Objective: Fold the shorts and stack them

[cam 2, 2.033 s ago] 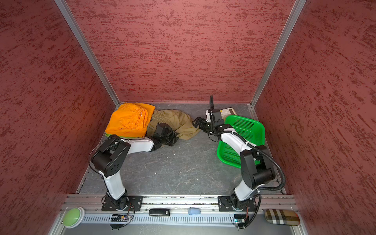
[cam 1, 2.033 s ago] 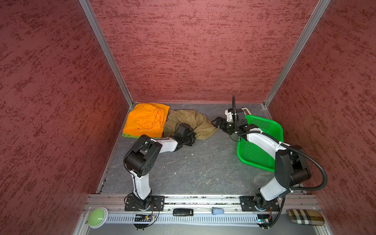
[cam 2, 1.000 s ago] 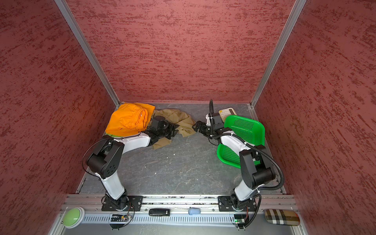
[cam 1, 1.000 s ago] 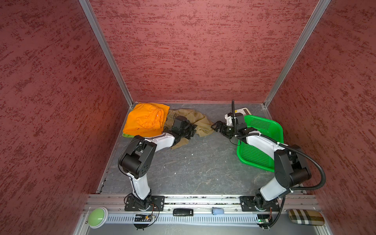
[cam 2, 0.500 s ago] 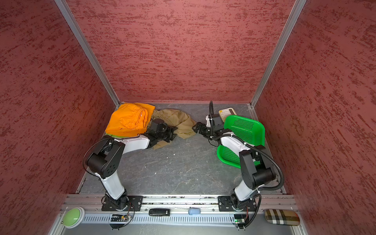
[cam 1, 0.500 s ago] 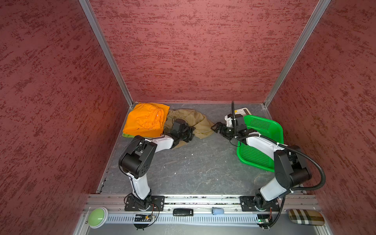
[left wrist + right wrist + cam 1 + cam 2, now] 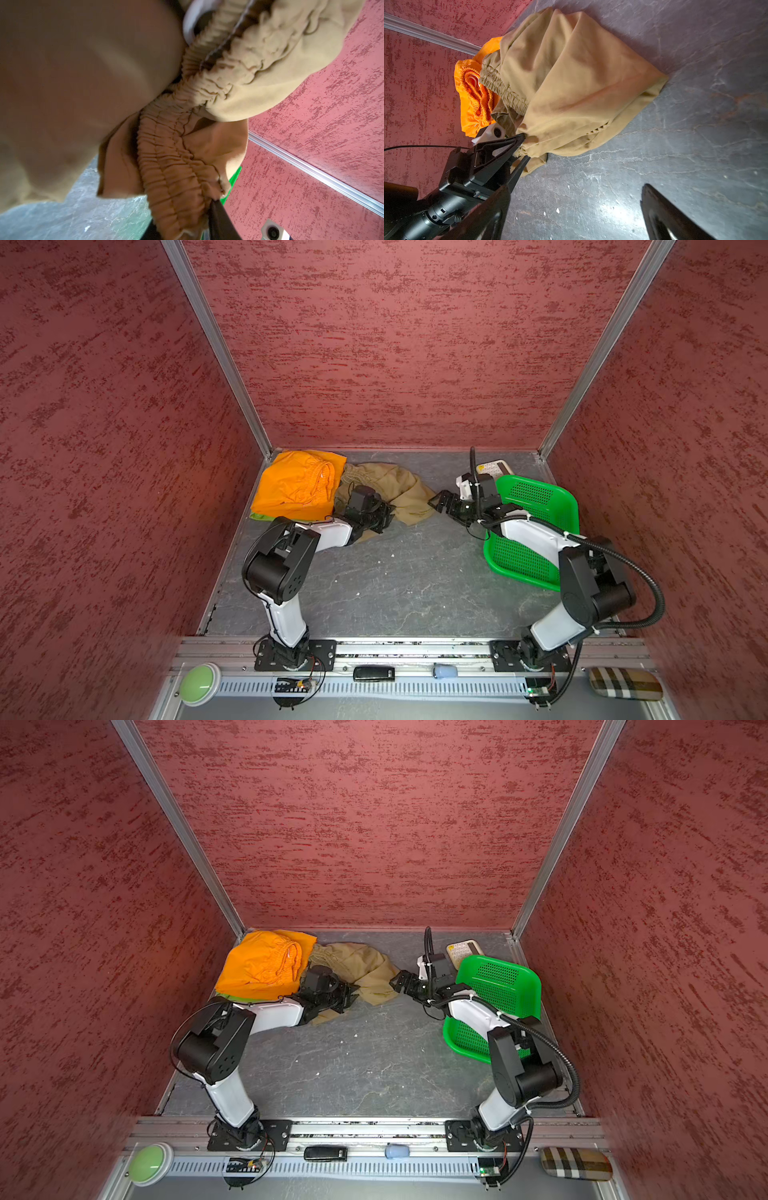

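The khaki shorts (image 7: 399, 485) lie crumpled at the back middle of the table, seen in both top views (image 7: 361, 965). My left gripper (image 7: 384, 516) is shut on their elastic waistband (image 7: 176, 166), and the right wrist view shows its fingertips (image 7: 522, 138) pinching the fabric. Left of them the orange shorts (image 7: 297, 483) lie folded over a sliver of lime green shorts (image 7: 259, 516). My right gripper (image 7: 442, 504) hovers open just right of the khaki hem, with only bare table between its fingers (image 7: 654, 199).
A green perforated basket (image 7: 536, 506) stands at the right under my right arm. A small white keypad device (image 7: 494, 468) lies behind it. Red walls close in three sides. A green button (image 7: 199, 682) and a plaid case (image 7: 625, 684) sit on the front rail.
My left gripper has risen a little, and the khaki cloth looks much the same. The right gripper has stayed open and almost still.
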Tool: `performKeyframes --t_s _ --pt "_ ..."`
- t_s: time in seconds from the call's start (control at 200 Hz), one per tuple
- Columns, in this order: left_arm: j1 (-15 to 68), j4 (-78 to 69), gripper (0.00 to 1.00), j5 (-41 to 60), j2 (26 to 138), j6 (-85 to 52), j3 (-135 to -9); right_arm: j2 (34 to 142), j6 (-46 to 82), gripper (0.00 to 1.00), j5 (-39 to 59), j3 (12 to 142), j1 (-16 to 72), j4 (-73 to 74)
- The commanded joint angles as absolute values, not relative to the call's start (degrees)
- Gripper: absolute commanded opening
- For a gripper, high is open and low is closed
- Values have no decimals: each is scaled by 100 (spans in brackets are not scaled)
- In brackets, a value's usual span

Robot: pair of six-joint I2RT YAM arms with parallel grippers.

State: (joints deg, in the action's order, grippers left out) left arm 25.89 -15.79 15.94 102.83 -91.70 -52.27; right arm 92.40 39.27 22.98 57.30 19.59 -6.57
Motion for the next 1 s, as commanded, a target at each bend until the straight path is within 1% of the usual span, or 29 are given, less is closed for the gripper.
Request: performKeyframes --t_s 0.0,0.11,0.346,0.416,0.476,0.501,0.546,0.596,0.731,0.877,0.992 --pt "2575 -1526 32 1601 9971 -9067 -5278 9127 3981 99 2312 5696 2001 -438" --pt "2540 -1468 37 1654 9949 -9052 -5285 9149 3990 99 2315 5713 2025 -423" --pt "2560 -1459 36 1644 9888 -9106 -5185 9190 4011 99 2316 5743 2074 -385" --pt "2540 -1431 33 1652 9913 -9077 -5197 9209 4017 99 2310 5770 2083 -378" --pt "2522 -1561 28 1657 9953 -9087 -5176 9213 4025 99 2318 5783 2098 -370" --pt "2514 -1619 22 1653 9970 -9080 -5170 9203 4025 99 2313 5794 2105 -375" --pt "2508 -1709 10 1652 10004 -9062 -5180 9186 4010 99 2307 5803 2113 -399" --pt "2489 -1827 0 1713 10048 -9042 -5219 9168 3989 99 2296 5798 2118 -434" --pt "2346 -1904 0 2077 10083 -8884 -5708 9071 3966 99 2258 5665 2142 -443" --pt "2092 -392 0 2557 10075 -7878 -7212 8974 3852 99 2019 5470 2421 -387" --pt "1872 299 0 2988 10175 -7450 -8087 9123 3969 99 1973 5329 2660 -184"
